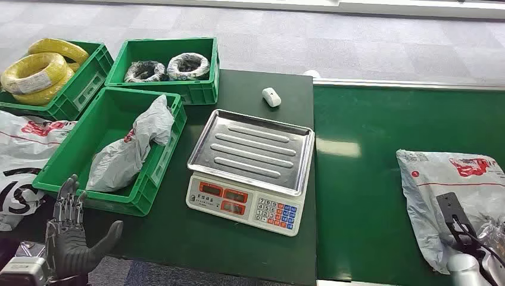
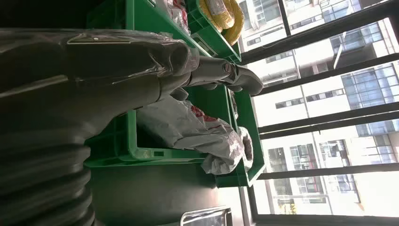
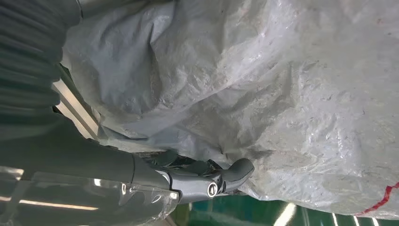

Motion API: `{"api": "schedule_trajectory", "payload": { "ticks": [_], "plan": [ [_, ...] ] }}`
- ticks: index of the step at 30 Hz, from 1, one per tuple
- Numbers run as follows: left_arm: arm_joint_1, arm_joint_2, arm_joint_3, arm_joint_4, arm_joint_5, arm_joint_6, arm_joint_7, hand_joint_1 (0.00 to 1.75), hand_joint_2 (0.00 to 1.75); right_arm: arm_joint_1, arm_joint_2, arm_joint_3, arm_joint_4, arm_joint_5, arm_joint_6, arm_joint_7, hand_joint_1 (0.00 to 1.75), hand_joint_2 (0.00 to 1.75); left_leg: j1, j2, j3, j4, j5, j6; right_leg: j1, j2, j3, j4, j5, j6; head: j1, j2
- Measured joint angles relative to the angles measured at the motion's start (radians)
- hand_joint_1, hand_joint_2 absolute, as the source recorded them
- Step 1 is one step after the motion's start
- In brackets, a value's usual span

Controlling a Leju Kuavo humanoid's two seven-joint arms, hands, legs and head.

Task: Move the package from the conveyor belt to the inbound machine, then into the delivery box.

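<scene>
A grey plastic package with red print lies on the green conveyor belt at the right. My right wrist comes in over the package's near edge. Up close, my right hand has its thumb against the crumpled package; its fingers are hidden behind the thumb and the bag. The inbound machine, a scale with a steel tray, stands mid-table. Left of it, a green delivery box holds another grey package. My left hand hovers open near that box's front corner, its thumb spread.
At the back left stand a green crate of yellow cable coils and one with dark and white coils. A small white device lies behind the scale. More printed bags are piled at the far left.
</scene>
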Motion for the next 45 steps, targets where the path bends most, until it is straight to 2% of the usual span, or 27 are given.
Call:
{"api": "schedule_trajectory", "payload": {
  "ticks": [8,9,12,13,15,17,22,25,28,31,34,38,41,45],
  "plan": [
    [-0.002,0.003,-0.003,0.008,0.000,0.000,0.000,0.00,1.75,-0.010,-0.003,-0.008,0.033,0.001,0.000,0.001,0.00,1.75,0.000,0.000,0.000,0.000,0.000,0.000,0.000,0.000,0.000,0.000,0.000,0.000,0.000,0.000],
    [-0.002,0.003,-0.003,0.009,0.000,0.000,0.000,0.00,1.75,-0.011,-0.004,-0.008,0.036,0.005,0.005,0.007,0.08,1.75,0.000,0.000,0.000,0.000,0.000,0.000,0.000,0.000,0.000,0.000,0.000,0.000,0.000,0.000],
    [-0.010,0.004,-0.004,0.014,0.004,-0.003,0.009,0.00,1.75,-0.031,-0.011,-0.003,0.059,0.063,0.079,0.086,1.39,1.75,0.000,0.000,0.001,0.000,0.000,0.000,0.000,0.000,0.000,0.000,0.000,0.000,0.000,0.000],
    [-0.013,0.003,-0.004,0.017,0.005,-0.005,0.012,0.00,1.75,-0.042,-0.014,0.000,0.069,0.086,0.103,0.116,1.75,1.75,0.000,0.000,0.001,0.000,0.000,0.000,0.000,0.000,0.001,0.000,0.000,0.000,0.000,0.000],
    [-0.016,0.003,-0.005,0.022,0.007,-0.006,0.015,0.00,1.75,-0.056,-0.019,0.007,0.081,0.107,0.115,0.136,1.75,1.75,0.000,0.000,0.001,0.000,0.000,0.000,0.000,0.000,0.002,0.000,0.000,0.000,0.000,0.000],
    [-0.015,0.003,-0.005,0.026,0.009,-0.009,0.016,0.00,1.75,-0.065,-0.020,0.010,0.085,0.106,0.113,0.119,1.75,1.75,0.000,0.000,0.001,0.000,0.000,0.000,0.000,-0.001,0.002,0.000,0.000,0.000,0.000,0.000],
    [-0.012,0.002,-0.004,0.026,0.010,-0.015,0.018,0.00,1.75,-0.078,-0.011,0.011,0.037,-0.007,0.116,-0.021,1.75,1.75,0.000,0.000,-0.001,0.000,0.000,0.000,0.000,-0.001,0.002,0.000,0.000,0.000,0.000,0.000],
    [-0.009,-0.004,0.002,0.013,0.000,-0.022,0.018,0.00,1.75,-0.068,0.029,0.021,-0.108,-0.111,0.121,-0.104,1.75,1.75,0.000,0.001,0.000,0.000,0.000,0.000,0.000,0.000,0.001,0.001,0.000,0.000,0.000,0.000],
    [-0.009,-0.015,0.007,-0.006,-0.010,-0.032,0.019,0.00,1.75,-0.061,0.078,0.067,-0.302,-0.151,0.088,-0.091,1.75,1.75,0.001,0.001,0.000,0.000,0.001,-0.001,0.001,0.000,0.000,0.001,0.000,0.000,0.000,0.000],
    [-0.010,-0.027,0.012,-0.019,-0.024,-0.037,0.018,0.00,1.75,-0.062,0.118,0.138,-0.474,-0.160,-0.010,-0.134,1.75,1.75,0.001,0.001,-0.001,0.000,0.002,-0.001,0.001,0.000,0.000,0.002,0.000,0.000,0.000,0.000],
    [-0.016,-0.036,0.016,-0.029,-0.040,-0.038,0.008,0.00,1.75,-0.062,0.157,0.219,-0.628,-0.147,-0.123,-0.235,1.75,1.75,0.001,0.001,-0.001,0.000,0.002,-0.001,0.001,0.000,0.000,0.002,0.000,0.000,0.000,0.000],
    [-0.044,-0.042,0.027,-0.037,-0.045,-0.042,-0.011,0.00,1.75,-0.052,0.227,0.386,-0.834,-0.016,-0.202,-0.342,1.75,1.75,0.001,0.001,0.000,-0.001,0.002,-0.001,0.002,0.000,0.000,0.002,0.000,-0.001,0.000,0.000],
    [-0.074,-0.045,0.036,-0.037,-0.049,-0.051,-0.020,0.00,1.75,-0.044,0.268,0.530,-0.927,0.100,-0.180,-0.350,1.75,1.75,0.002,0.001,0.000,-0.001,0.002,-0.002,0.002,0.000,0.000,0.002,0.000,-0.001,0.000,0.000],
    [-0.111,-0.046,0.051,-0.037,-0.060,-0.061,-0.034,0.00,1.75,-0.056,0.309,0.693,-0.964,0.161,-0.035,-0.338,1.75,1.75,0.002,0.001,0.000,-0.001,0.002,-0.002,0.002,0.000,0.000,0.002,0.000,-0.001,0.001,0.000]
  ]
}}
